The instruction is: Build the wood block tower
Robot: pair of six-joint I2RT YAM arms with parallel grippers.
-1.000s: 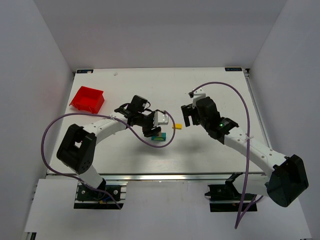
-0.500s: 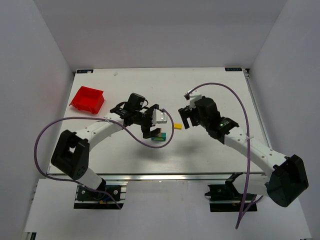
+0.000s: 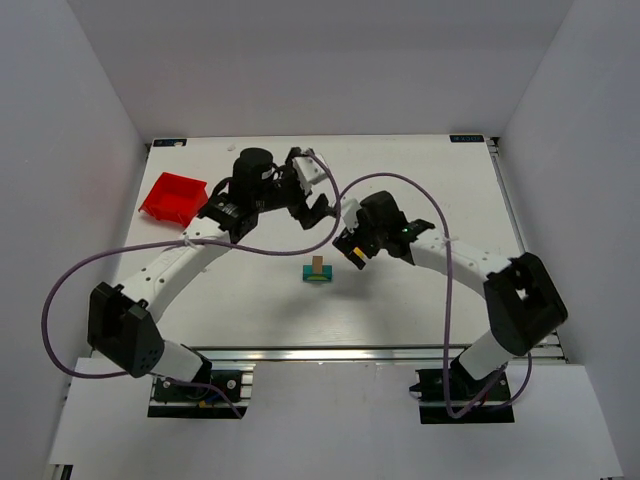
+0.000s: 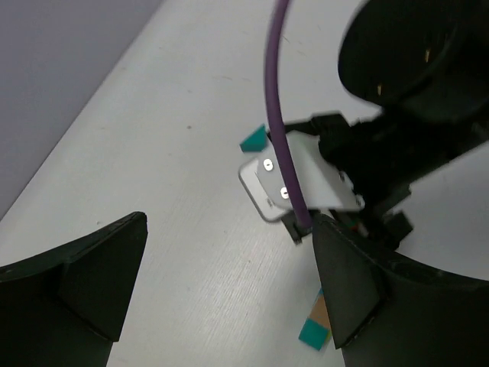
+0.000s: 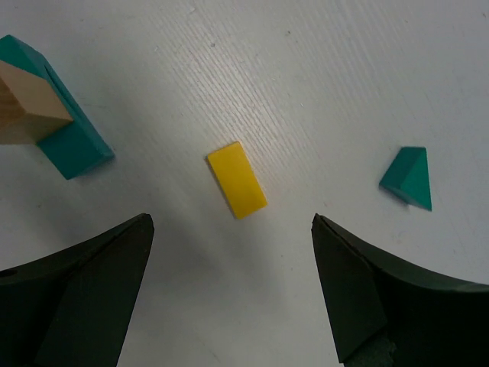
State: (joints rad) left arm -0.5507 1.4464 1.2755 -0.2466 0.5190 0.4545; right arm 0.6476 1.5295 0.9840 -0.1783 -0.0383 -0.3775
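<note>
Wood block tower (image 3: 317,271): we see a tan block standing on a teal base near the middle of the table (image 3: 420,170). The right wrist view cuts it off at the left edge. In the left wrist view only a tan and teal corner shows beside a finger.
Left gripper (image 4: 229,229): jaws wide apart and holding nothing, raised over the far half of the table, well away from the tower.
Right gripper (image 5: 233,222): jaws spread with nothing between them, low over the table just right of the tower.
Yellow block (image 5: 237,180): lying flat and alone, just ahead of the gap between the right fingers. From above it is mostly hidden under the gripper.
Teal wedge (image 5: 409,177): near the yellow block, apart from it. We cannot find it in the top view.
Purple cable (image 4: 279,99): crosses the left wrist view and covers part of the right arm.
Red bin (image 3: 174,197): at the far left of the table. It looks empty.
</note>
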